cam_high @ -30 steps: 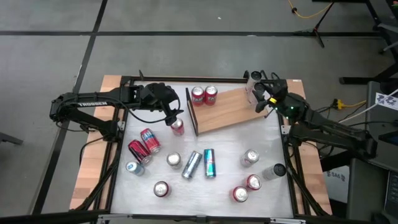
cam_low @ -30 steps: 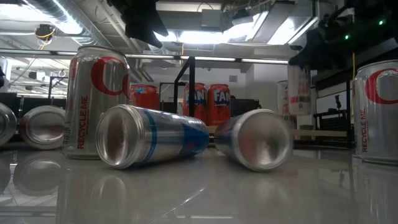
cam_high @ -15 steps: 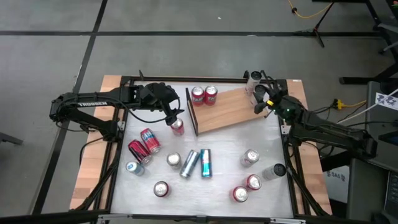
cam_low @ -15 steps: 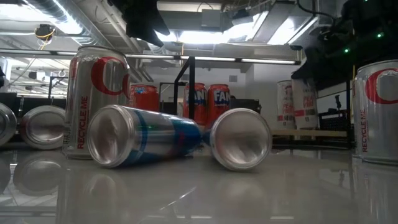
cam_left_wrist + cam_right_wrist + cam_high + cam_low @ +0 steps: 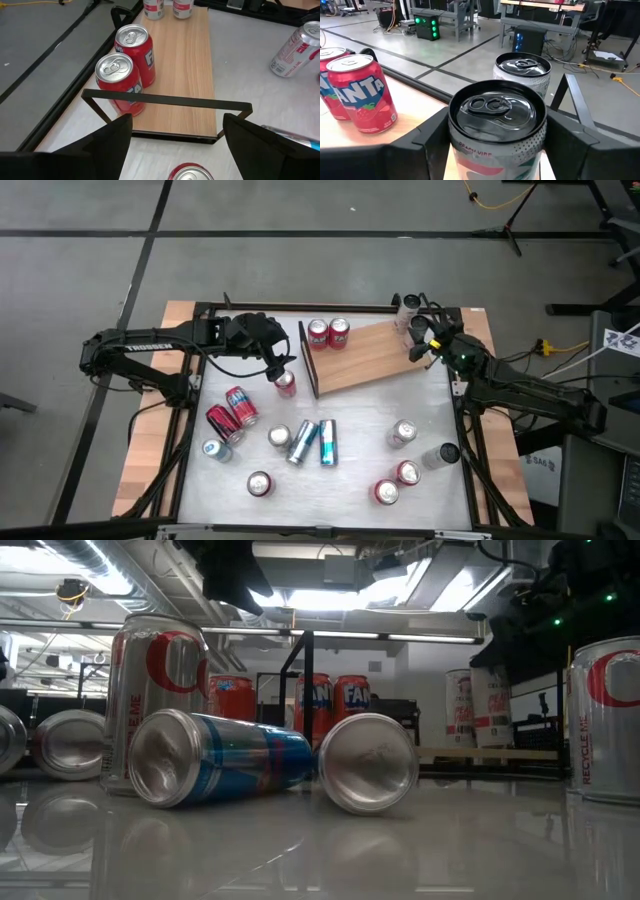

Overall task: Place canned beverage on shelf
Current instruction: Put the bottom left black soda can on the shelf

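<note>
The right gripper (image 5: 421,340) is hovering at the far end of the flat light-brown wood-grain shelf (image 5: 365,358), with its fingers (image 5: 580,145) standing on either side of a pale can with a dark grey lid (image 5: 496,132). The can is sitting upright on the board. Whether the pads are pressing its wall or have come clear, I cannot tell; the can looks set down, so the grip probably matters little now. Just beyond that can, a second pale dark-lidded can (image 5: 522,72) is standing close to it. Farther off along the board, two red Fanta cans (image 5: 362,95) are standing side by side near the thin dark upright rail (image 5: 167,101), which is probably serving as an end stop.

The left gripper (image 5: 176,145) is waiting beyond that rail, its fingers parted and holding nothing, directly above an upright red can with a silver lid (image 5: 285,383) on the white table (image 5: 365,420), likely the next one to be lifted.
</note>
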`<action>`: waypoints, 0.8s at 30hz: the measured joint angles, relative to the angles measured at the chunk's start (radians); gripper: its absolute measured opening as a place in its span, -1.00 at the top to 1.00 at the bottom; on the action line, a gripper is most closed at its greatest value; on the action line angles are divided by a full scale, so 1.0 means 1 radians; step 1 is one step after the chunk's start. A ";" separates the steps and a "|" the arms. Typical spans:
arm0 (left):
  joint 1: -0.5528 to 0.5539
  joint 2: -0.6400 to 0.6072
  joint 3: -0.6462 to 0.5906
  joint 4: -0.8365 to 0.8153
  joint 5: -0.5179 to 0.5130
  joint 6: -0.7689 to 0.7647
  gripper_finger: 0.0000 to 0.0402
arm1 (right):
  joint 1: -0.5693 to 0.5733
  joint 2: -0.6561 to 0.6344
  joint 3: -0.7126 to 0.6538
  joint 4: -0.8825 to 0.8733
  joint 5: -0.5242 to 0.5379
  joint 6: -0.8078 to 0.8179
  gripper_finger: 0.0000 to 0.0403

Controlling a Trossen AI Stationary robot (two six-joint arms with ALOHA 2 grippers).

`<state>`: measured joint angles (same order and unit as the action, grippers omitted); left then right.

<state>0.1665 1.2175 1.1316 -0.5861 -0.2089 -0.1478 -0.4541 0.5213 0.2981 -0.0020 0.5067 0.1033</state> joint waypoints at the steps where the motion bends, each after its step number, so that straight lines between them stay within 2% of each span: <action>1: 0.000 0.000 0.000 0.000 0.000 0.000 -0.51 | 0.000 0.000 0.000 0.000 -0.002 0.006 -0.24; 24: 0.000 0.000 0.000 0.000 0.000 -0.001 -0.51 | 0.002 -0.001 0.005 -0.058 0.006 0.022 -0.24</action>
<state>0.1667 1.2175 1.1314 -0.5861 -0.2089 -0.1485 -0.4522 0.5205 0.3027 -0.0601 0.5129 0.1253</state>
